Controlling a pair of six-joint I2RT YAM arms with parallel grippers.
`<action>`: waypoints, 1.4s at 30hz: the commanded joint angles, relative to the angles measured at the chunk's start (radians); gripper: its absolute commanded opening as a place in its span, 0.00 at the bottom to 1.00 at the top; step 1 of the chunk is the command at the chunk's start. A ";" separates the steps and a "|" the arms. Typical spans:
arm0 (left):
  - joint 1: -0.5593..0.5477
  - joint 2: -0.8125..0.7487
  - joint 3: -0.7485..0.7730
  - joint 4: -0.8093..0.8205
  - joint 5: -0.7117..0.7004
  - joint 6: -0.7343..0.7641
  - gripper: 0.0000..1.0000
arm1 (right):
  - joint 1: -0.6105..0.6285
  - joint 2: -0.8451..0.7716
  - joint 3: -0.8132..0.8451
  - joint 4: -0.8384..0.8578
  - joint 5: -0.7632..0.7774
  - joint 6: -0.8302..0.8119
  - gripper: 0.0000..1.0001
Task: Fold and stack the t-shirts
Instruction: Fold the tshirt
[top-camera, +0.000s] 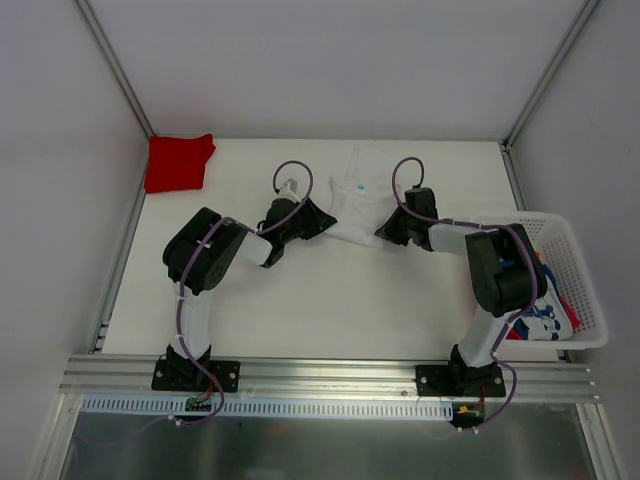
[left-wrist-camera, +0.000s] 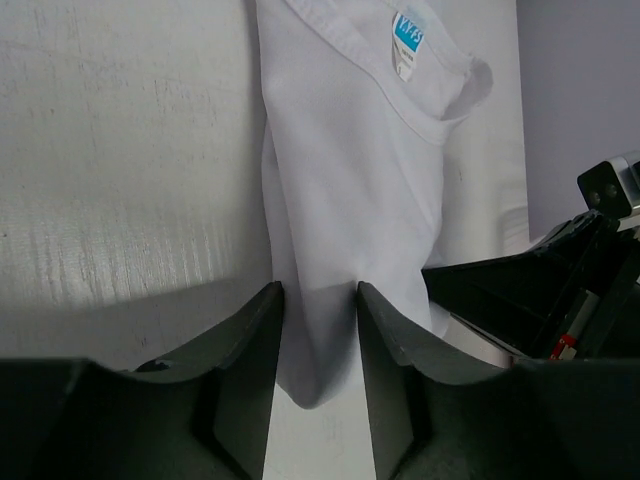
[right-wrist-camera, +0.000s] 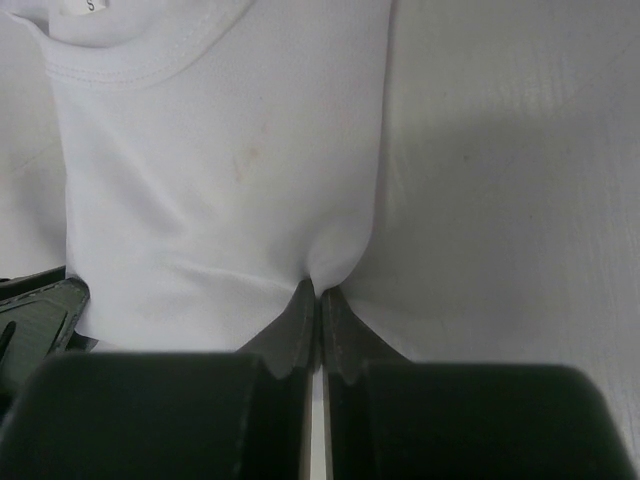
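Note:
A plain white t-shirt (top-camera: 358, 196) lies partly folded at the middle back of the table, collar label up. My left gripper (top-camera: 322, 218) is at its left near corner. In the left wrist view its jaws (left-wrist-camera: 320, 290) stand apart on either side of a fold of the white t-shirt (left-wrist-camera: 350, 180). My right gripper (top-camera: 386, 232) is at the right near corner, shut (right-wrist-camera: 320, 290) on a pinch of the shirt's edge (right-wrist-camera: 210, 180). A red t-shirt (top-camera: 178, 162) lies folded at the back left corner. A blue t-shirt with white print (top-camera: 545, 320) and an orange-red one (top-camera: 568, 305) lie in the basket.
The white mesh basket (top-camera: 592, 290) stands at the table's right edge beside the right arm. Grey walls and metal frame posts close in the back and both sides. The right arm's black wrist (left-wrist-camera: 540, 290) shows close by in the left wrist view.

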 joint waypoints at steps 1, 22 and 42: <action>-0.008 0.002 -0.003 0.010 0.005 -0.004 0.34 | 0.006 -0.014 -0.017 -0.086 0.042 -0.022 0.01; -0.116 -0.172 -0.143 -0.139 -0.033 0.034 0.00 | 0.141 -0.174 -0.166 -0.141 0.094 0.021 0.01; -0.439 -0.895 -0.345 -0.717 -0.386 0.045 0.00 | 0.462 -0.966 -0.326 -0.710 0.459 0.205 0.00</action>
